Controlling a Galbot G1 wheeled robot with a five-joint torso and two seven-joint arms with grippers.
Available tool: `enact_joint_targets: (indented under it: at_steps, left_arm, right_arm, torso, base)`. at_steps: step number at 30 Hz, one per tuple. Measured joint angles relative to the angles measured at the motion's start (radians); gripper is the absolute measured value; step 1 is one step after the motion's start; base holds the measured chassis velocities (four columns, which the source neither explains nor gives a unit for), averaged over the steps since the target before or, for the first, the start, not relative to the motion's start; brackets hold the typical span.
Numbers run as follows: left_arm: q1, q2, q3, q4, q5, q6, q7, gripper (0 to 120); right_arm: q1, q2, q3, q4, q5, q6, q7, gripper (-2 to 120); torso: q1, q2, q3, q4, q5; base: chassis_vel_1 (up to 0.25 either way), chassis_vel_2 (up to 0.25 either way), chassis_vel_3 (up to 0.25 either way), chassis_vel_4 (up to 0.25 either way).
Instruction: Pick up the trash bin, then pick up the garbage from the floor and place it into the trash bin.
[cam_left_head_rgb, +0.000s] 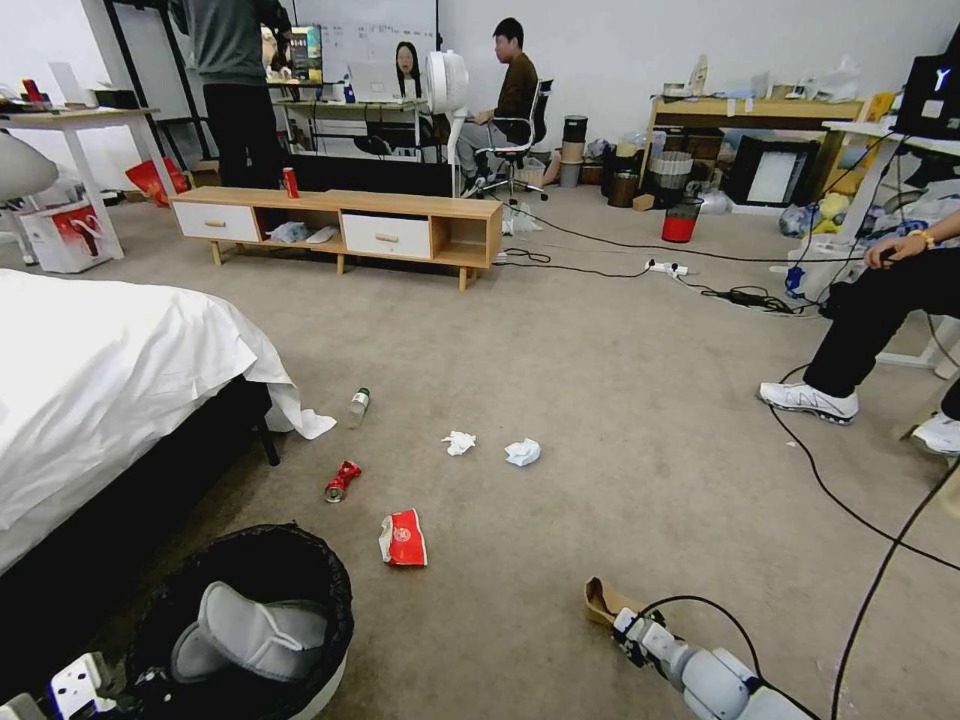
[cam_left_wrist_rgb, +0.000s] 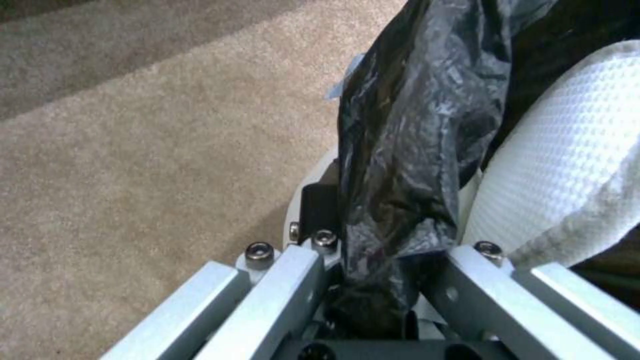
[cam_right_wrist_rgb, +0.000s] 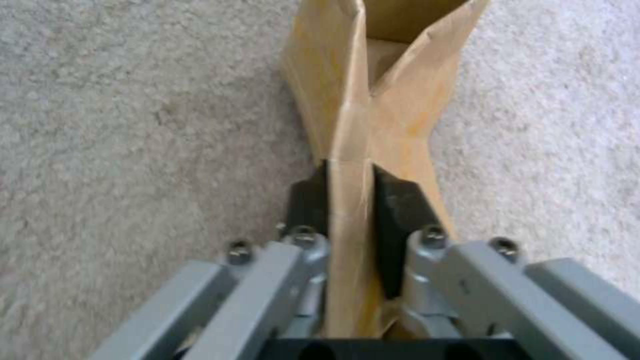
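Note:
The trash bin, round with a crinkled black liner, sits at my lower left beside the bed. My left gripper is shut on its bag-covered rim. A white textured item lies inside the bin. My right gripper is low over the carpet, closing on the tan cardboard tray, one wall between the black pads. Garbage on the floor: a red-white packet, a crushed red can, two crumpled tissues, and a clear bottle.
A bed with a white sheet fills the left. Black cables cross the carpet at right, near a seated person's shoes. A low wooden cabinet with an upright red can stands at the back, a small red bin farther right.

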Motion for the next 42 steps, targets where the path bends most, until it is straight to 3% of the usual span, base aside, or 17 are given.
enact_joint_targets:
  at_steps: [3, 8, 17, 27, 30, 34, 36, 42]
  left_arm:
    - [-0.002, 0.0, 0.002, 0.0, 0.0, 0.0, -0.001, 1]
    - [-0.002, 0.004, 0.008, -0.009, -0.001, 0.006, -0.004, 1]
    - [-0.009, 0.021, 0.029, -0.027, -0.023, 0.012, -0.018, 1]
    - [-0.038, 0.095, 0.06, -0.057, -0.154, 0.013, -0.073, 1]
    - [-0.036, 0.124, 0.063, -0.065, -0.169, 0.014, -0.075, 1]
    - [-0.033, 0.14, 0.065, -0.072, -0.175, 0.014, -0.075, 1]
    - [-0.036, 0.183, 0.079, -0.075, -0.188, 0.014, -0.077, 1]
    - [-0.031, 0.2, 0.08, -0.078, -0.193, 0.014, -0.076, 1]
  right_arm:
    - [-0.006, -0.012, -0.001, 0.019, 0.017, -0.002, 0.003, 1]
    - [-0.018, -0.033, 0.0, 0.076, 0.073, -0.006, 0.011, 0]
    - [-0.058, -0.11, 0.049, 0.298, 0.195, 0.016, 0.076, 0]
    - [-0.025, -0.199, 0.121, 0.598, 0.432, 0.054, 0.11, 0]
    - [0.077, -0.21, 0.083, 0.75, 0.549, 0.047, 0.146, 0]
    - [0.159, -0.209, 0.04, 0.825, 0.617, 0.034, 0.167, 0]
    - [0.296, -0.194, -0.07, 0.955, 0.802, 0.006, 0.209, 0]
    - [0.435, -0.136, -0.219, 1.003, 0.944, 0.016, 0.227, 0]
  torso:
    - [0.0, 0.0, 0.0, -0.0001, -0.0001]
    - [0.0, 0.0, 0.0, 0.0002, 0.0]
    - [0.0, 0.0, 0.0, 0.0001, -0.0001]
    - [0.0, 0.0, 0.0, -0.0003, -0.0002]
    - [0.0, 0.0, 0.0, 0.0001, -0.0004]
    - [0.0, 0.0, 0.0, 0.0011, -0.0003]
    - [0.0, 0.0, 0.0, -0.0004, -0.0007]
    - [0.0, 0.0, 0.0, 0.0, -0.0003]
  base:
    - [0.0, 0.0, 0.0, 0.0]
    - [0.0, 0.0, 0.0, 0.0]
    - [0.0, 0.0, 0.0, 0.0]
    - [0.0, 0.0, 0.0, 0.0]
    - [0.0, 0.0, 0.0, 0.0]
    - [0.0, 0.0, 0.0, 0.0]
    - [0.0, 0.0, 0.0, 0.0]
    - [0.0, 0.0, 0.0, 0.0]
